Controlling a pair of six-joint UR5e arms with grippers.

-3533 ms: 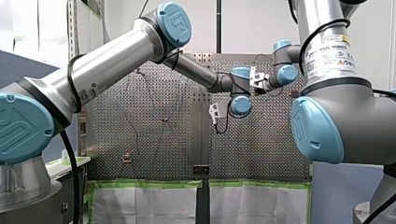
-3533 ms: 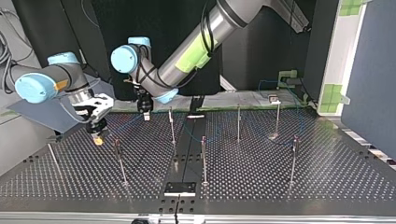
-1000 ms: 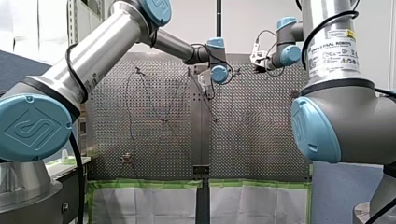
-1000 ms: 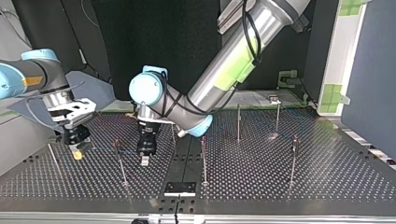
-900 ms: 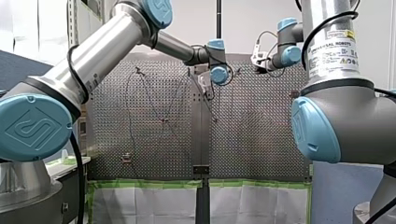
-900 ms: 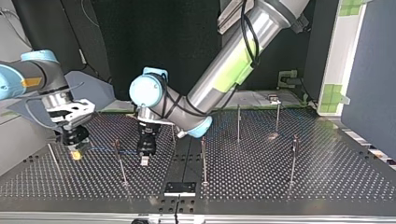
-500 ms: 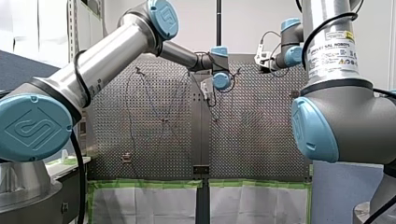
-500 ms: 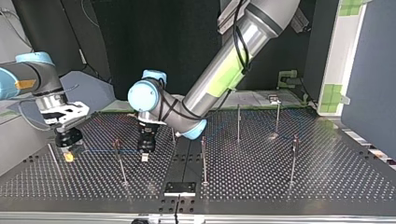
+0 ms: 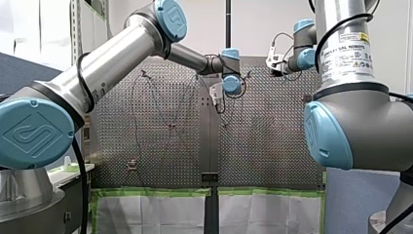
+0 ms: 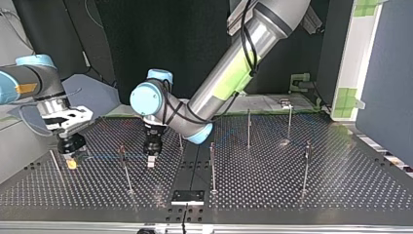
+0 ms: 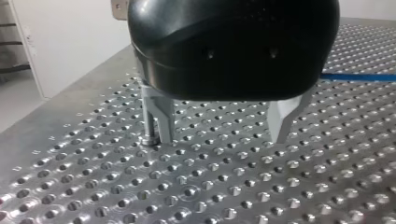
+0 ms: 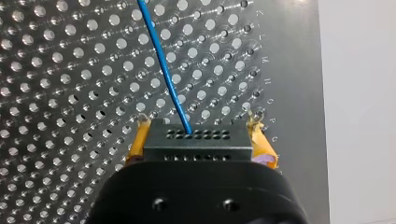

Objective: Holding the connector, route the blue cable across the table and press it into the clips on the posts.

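Observation:
In the right wrist view my right gripper (image 12: pixel 196 133) is shut on the black connector (image 12: pixel 194 145), with yellow pads (image 12: pixel 140 140) on both sides. The blue cable (image 12: pixel 163 65) leaves the connector over the perforated table. In the top view my right gripper (image 10: pixel 71 163) hangs low at the left. The cable (image 10: pixel 100 157) runs from it past the top of a post (image 10: pixel 122 152) toward my left gripper (image 10: pixel 151 161). My left gripper (image 11: pixel 219 140) is open just above the table with nothing between its metal fingers (image 11: pixel 158 122). The cable (image 11: pixel 359 77) lies beside it.
Several thin posts stand across the table, among them one at the middle (image 10: pixel 212 165), two further back (image 10: pixel 248 127) (image 10: pixel 289 119) and one at the right (image 10: pixel 306 165). A small black plate (image 10: pixel 187 197) sits at the near edge.
My right gripper has carried the connector toward the top view's left and lower, drawing the cable straighter past the post. My left gripper has shifted only slightly beside that post.

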